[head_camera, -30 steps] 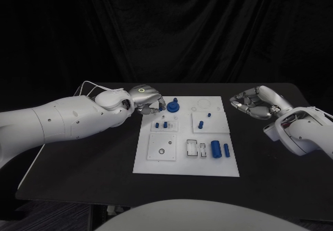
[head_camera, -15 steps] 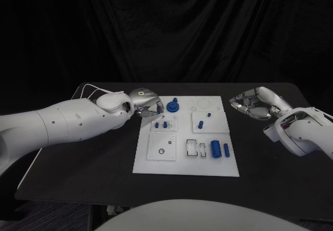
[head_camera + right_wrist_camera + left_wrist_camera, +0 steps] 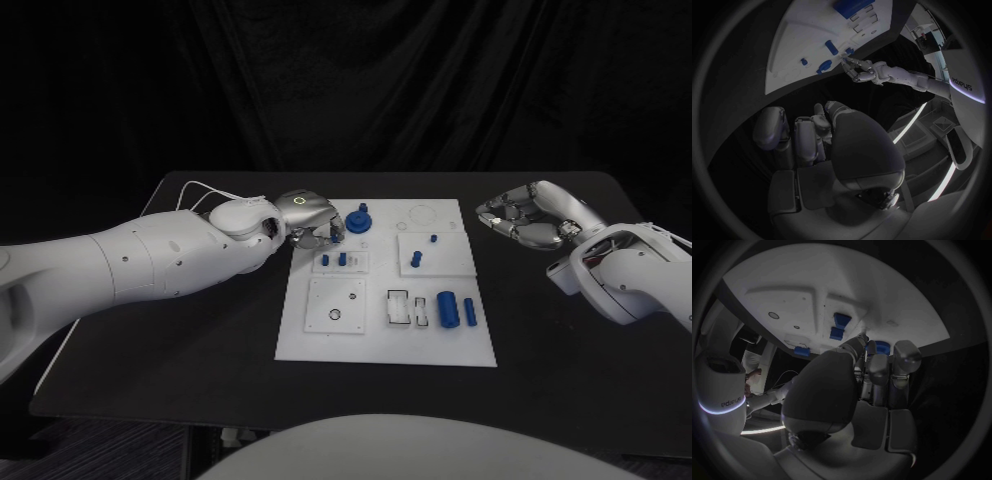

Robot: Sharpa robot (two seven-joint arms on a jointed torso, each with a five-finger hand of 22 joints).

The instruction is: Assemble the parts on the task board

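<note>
Left hand (image 3: 307, 215) hovers at the task board's (image 3: 387, 330) far-left corner, fingers curled and pinching a small blue part, tips just beside the upright blue part (image 3: 359, 218). Its long axis stands vertical, stem up. Judged from here, a sideways brush could tip it. Right hand (image 3: 522, 216) waits curled, empty, above the surface (image 3: 173, 330).

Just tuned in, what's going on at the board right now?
The left hand is at the far left corner of the task board, its fingers right beside the blue part standing there and pinching a small blue part. The right hand hangs curled over the bare table to the right of the board, holding nothing. Other blue parts, such as the cylinder near the front, lie untouched on the board.
</note>
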